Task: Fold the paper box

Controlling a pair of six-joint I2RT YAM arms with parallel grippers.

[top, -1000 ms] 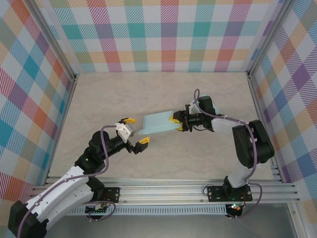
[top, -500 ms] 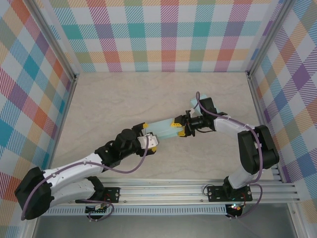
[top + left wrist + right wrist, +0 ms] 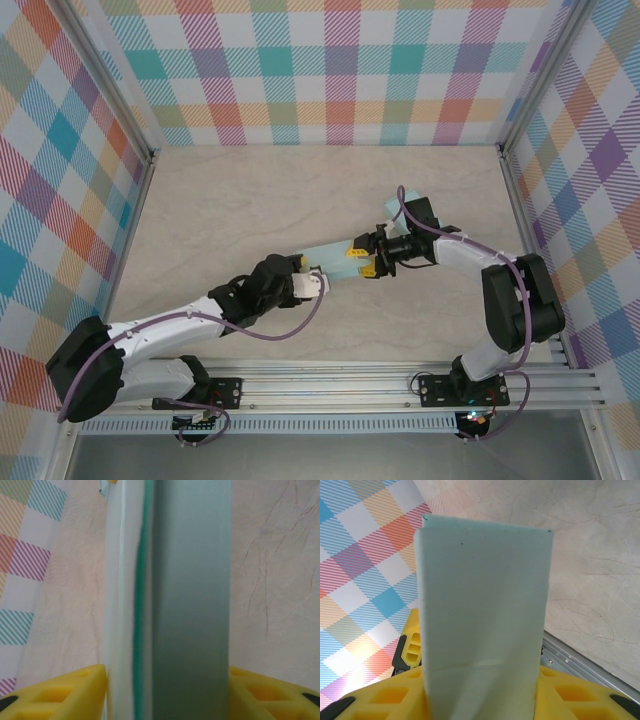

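- Near the middle of the table (image 3: pixel 220 200), you have the pale blue-green paper box (image 3: pixel 333 258) spanning the gap between your 2 arms, flattened and slanting down toward the left.
- Your left gripper (image 3: pixel 314 284) meets the box at its lower-left end; your right gripper (image 3: pixel 362 262) meets it at the upper-right end.
- On your left wrist camera, the box (image 3: pixel 190 595) runs straight up the picture, edge-on, with a green line along its layered left side. The 2 yellow pads (image 3: pixel 55 692) press against its sides, so this claw is clamped on the box.
- On your right wrist camera, the box (image 3: pixel 482 605) stands as a broad flat panel with a faint crease low down. Yellow pads (image 3: pixel 570 695) touch both of its edges, so this claw is clamped on it too.
- Behind it you can see the plaid wall (image 3: pixel 365 555).
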